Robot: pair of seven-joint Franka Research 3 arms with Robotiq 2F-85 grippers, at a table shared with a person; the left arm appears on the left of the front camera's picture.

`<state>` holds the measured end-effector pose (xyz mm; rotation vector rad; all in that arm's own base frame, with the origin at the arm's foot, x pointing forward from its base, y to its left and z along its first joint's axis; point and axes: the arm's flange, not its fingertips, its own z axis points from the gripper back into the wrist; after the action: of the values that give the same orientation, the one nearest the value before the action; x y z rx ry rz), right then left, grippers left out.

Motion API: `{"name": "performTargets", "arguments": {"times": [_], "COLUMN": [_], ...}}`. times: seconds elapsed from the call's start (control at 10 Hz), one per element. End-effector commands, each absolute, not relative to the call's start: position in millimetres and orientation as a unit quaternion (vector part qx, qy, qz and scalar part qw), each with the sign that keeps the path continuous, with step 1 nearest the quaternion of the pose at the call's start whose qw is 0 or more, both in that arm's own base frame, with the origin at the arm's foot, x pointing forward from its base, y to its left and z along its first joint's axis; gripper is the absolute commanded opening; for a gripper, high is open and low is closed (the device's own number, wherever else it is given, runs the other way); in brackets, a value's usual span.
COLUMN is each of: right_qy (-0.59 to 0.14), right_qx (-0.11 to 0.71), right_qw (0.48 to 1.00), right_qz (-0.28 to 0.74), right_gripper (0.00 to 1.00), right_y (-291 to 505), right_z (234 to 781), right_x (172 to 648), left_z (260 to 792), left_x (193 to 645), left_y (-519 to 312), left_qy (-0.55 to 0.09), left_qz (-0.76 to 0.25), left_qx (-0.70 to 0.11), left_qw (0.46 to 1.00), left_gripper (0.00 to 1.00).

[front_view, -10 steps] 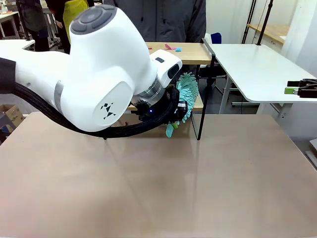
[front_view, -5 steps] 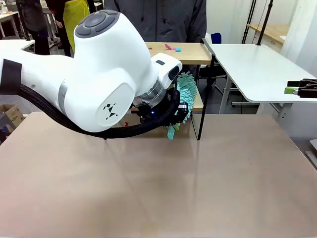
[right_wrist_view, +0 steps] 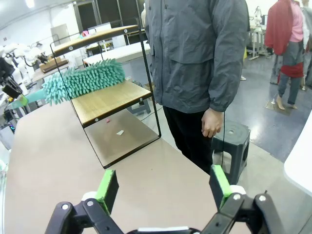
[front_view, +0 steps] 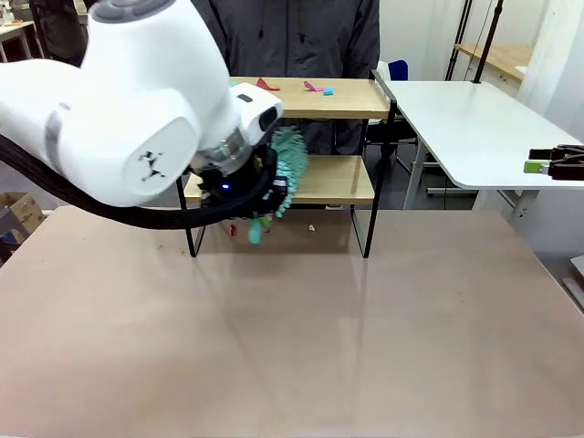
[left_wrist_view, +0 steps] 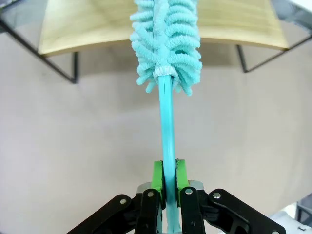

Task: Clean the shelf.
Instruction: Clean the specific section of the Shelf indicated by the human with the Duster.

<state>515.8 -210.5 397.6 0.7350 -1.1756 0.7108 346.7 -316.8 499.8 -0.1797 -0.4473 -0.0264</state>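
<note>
Left gripper pinches the duster by its handle — head pointing into the shelf.

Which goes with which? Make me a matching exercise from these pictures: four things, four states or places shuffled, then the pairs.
1 left gripper
2 right gripper
3 duster
4 person

a open, empty
b standing behind the shelf
c shut on a thin handle
d fluffy head over the lower board

Pairs: 1-c, 2-a, 3-d, 4-b
</note>
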Motion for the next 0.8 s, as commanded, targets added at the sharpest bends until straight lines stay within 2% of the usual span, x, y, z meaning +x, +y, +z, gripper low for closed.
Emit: {"name": "performTargets", "arguments": {"times": [0.0, 0.3, 0.4, 0.5, 0.6, 0.7], "right_qy": [-0.531, -0.531, -0.531, -0.531, -0.531, -0.531], "right_qx": [0.330, 0.330, 0.330, 0.330, 0.330, 0.330], "right_qw": [0.711, 0.711, 0.711, 0.711, 0.711, 0.711], "right_qz": [0.322, 0.322, 0.322, 0.322, 0.322, 0.322], "right_gripper": [1.00, 1.00, 1.00, 1.00, 1.00, 1.00], "right_y": [-209, -209, -209, -209, -209, -209], "right_z": [400, 400, 400, 400, 400, 400], "right_x": [517, 517, 517, 517, 517, 517], "left_z": [504, 513, 519, 527, 534, 521], "left_x": [344, 336, 331, 326, 315, 333], "left_y": [-286, -230, -221, -221, -232, -231], "left_qy": [-0.225, -0.249, -0.261, -0.274, -0.287, -0.260], "left_qz": [-0.008, 0.019, 0.019, 0.010, -0.032, 0.001], "left_qx": [-0.016, 0.094, 0.108, 0.107, 0.051, 0.084], "left_qw": [0.974, 0.964, 0.959, 0.956, 0.956, 0.962], "left_gripper": [0.13, 0.13, 0.13, 0.13, 0.13, 0.13]}}
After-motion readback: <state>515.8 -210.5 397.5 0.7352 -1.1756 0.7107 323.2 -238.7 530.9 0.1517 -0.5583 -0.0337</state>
